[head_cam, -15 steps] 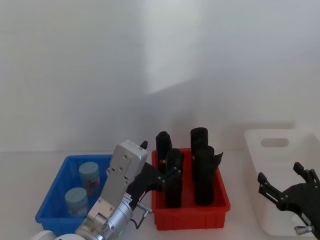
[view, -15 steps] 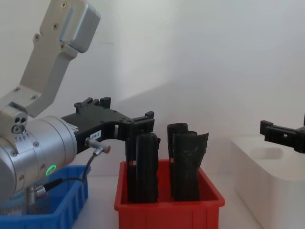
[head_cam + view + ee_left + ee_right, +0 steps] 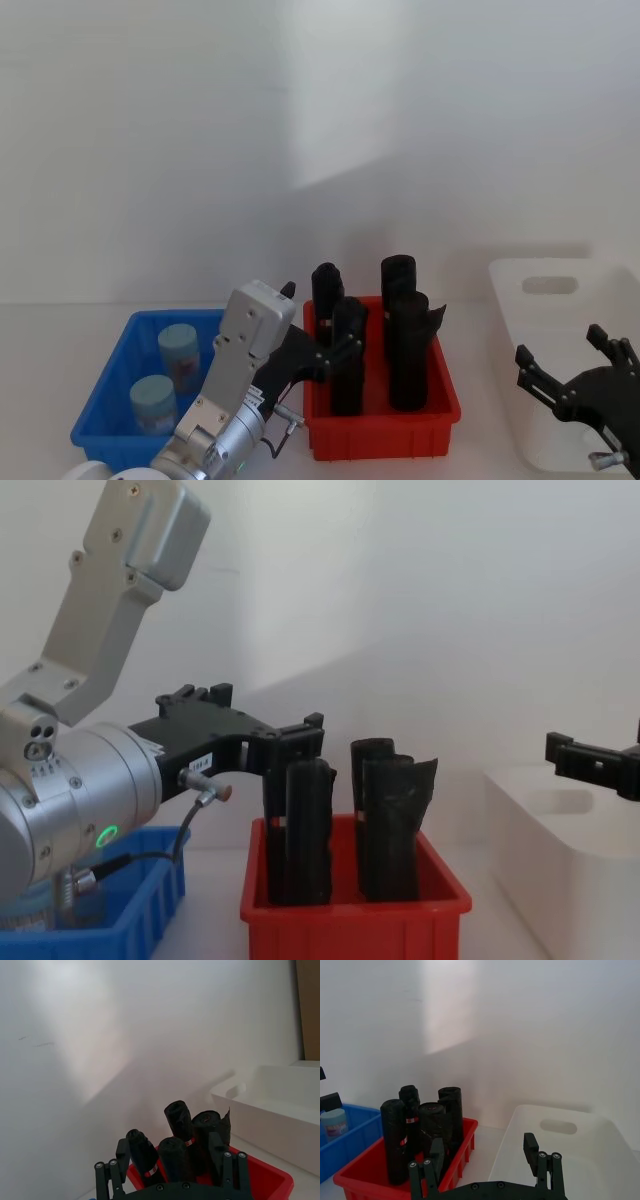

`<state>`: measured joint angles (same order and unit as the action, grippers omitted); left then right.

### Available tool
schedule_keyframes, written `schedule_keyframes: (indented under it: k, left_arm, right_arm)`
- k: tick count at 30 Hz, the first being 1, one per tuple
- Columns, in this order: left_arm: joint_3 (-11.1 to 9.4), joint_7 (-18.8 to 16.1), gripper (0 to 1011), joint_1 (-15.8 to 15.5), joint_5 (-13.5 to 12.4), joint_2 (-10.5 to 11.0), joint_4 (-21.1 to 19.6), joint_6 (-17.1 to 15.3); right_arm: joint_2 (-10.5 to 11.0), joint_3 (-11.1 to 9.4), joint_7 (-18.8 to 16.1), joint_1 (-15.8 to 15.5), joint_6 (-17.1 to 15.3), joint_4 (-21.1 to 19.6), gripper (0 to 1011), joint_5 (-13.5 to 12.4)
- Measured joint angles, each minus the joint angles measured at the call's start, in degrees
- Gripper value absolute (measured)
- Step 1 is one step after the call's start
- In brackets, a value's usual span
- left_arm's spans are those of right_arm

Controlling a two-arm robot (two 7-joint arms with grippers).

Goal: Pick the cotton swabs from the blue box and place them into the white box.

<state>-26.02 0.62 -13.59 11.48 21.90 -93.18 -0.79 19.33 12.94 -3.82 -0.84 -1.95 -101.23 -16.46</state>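
At eight o'clock on my head view the swabs (image 3: 152,402) stand in the blue box (image 3: 100,422), two lidded jars, one behind the other. None has been lifted, so I judge the first pick is not yet begun. The white box (image 3: 603,272) sits at four o'clock and looks empty, though I can't see all of its floor.

My left gripper (image 3: 170,1144) hangs at about six o'clock, over the seam between the blue box and the red bin (image 3: 380,436). Its fingers are spread apart with nothing between them, and they point at the rolls (image 3: 400,330), not at the jars. My right gripper (image 3: 483,1146) waits at four o'clock at the near edge of the white box, fingers likewise spread and empty.

Next I would need to swing the left gripper back toward eight o'clock, tip it down over one lid and close on the jar's sides.

Those tall black rolls stand squarely between the two boxes, so I expect any carry must clear their tops. The left wrist body also overhangs the blue box's near corner, crowding the approach.
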Motion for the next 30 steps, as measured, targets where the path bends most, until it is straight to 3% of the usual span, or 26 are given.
schedule_keyframes:
  k: [30]
  left_arm:
    - [0.00,0.00,1000,0.00,0.00,0.00,0.00,0.00]
  right_arm:
    - [0.00,0.00,0.00,0.00,0.00,0.00,1001,0.00]
